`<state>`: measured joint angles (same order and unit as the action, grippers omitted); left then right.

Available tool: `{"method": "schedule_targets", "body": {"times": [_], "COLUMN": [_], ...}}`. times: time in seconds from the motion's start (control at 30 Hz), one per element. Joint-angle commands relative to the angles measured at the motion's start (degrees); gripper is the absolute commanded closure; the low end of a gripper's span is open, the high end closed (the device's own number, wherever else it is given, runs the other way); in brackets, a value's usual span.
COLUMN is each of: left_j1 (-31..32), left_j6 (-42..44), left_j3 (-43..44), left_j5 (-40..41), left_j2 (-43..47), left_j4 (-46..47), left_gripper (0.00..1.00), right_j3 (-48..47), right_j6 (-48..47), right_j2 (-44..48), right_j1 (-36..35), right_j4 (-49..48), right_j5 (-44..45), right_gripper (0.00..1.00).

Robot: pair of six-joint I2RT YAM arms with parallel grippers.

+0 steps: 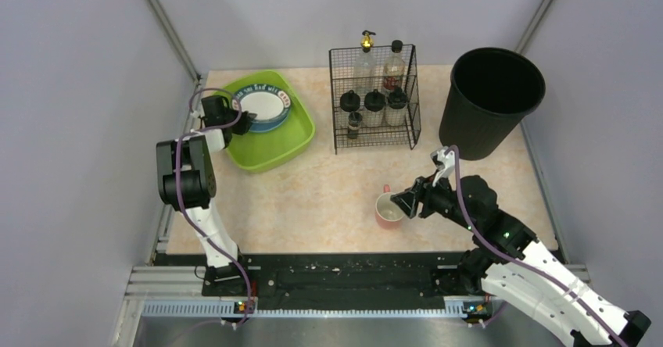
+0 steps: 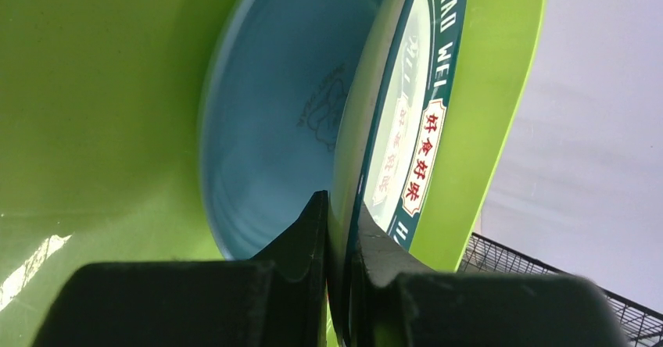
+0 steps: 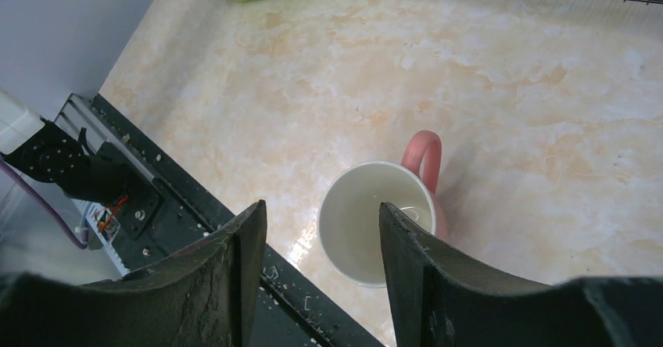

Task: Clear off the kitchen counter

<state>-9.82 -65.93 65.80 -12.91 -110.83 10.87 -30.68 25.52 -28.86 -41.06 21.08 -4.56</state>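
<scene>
Hiding part of pink mug (image 3: 356, 222): right claw (image 3: 320, 216).

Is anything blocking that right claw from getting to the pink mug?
Nothing visible does. The right gripper hangs open right at the mug, which stands upright on the kitchen counter, and no other item lies between them.

Top view: bright, even, diffuse light from above; soft shadows beside the bin (image 1: 477, 120) and mug (image 1: 387, 209). My left wrist view: fingers (image 2: 301, 241) and plate (image 2: 395, 148) edge soft, out of focus; glare patch on tub (image 2: 94, 89), near left. Right wrist view: counter (image 3: 508, 89) sharp, slight sheen by mug.
</scene>
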Motion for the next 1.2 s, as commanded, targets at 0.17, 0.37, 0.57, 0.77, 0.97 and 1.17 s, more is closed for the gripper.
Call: {"method": "schedule_targets", "body": {"times": [0.17, 0.37, 0.57, 0.77, 0.97, 1.17], "left_j1": [-0.18, -0.26, -0.54, -0.98, -1.22, -1.44], "left_j6": [-1.51, -1.03, 0.22, 1.25, 5.27, 8.32], "left_j3": [3.86, 2.26, 1.81, 4.09, 11.73, 14.15], "left_j5": [-1.94, -3.36, -3.94, -6.96, -7.32, -6.88], "left_j2": [-3.51, -3.60, -1.66, 0.58, 1.54, 5.78], "left_j4": [8.25, 8.75, 4.66, -3.48, -24.34, -32.18], "left_gripper": [1.00, 0.61, 0.47, 0.47, 0.46, 0.46], "right_j3": [0.29, 0.06, -0.04, -0.17, -0.17, -0.68], "right_j6": [-0.83, -0.63, 0.49, 1.97, 2.07, 2.33], "right_j2": [-1.39, -2.36, -2.20, -1.05, -1.10, -2.10], "right_j1": [-0.52, -0.53, -0.53, -0.52, -0.51, -0.51], "right_j4": [-2.79, -3.37, -3.44, -3.07, -2.81, -2.01], "right_j5": [-0.35, -0.88, -1.70, -2.29, -1.67, -1.45], "right_gripper": [0.46, 0.46, 0.46, 0.46, 0.46, 0.45]}}
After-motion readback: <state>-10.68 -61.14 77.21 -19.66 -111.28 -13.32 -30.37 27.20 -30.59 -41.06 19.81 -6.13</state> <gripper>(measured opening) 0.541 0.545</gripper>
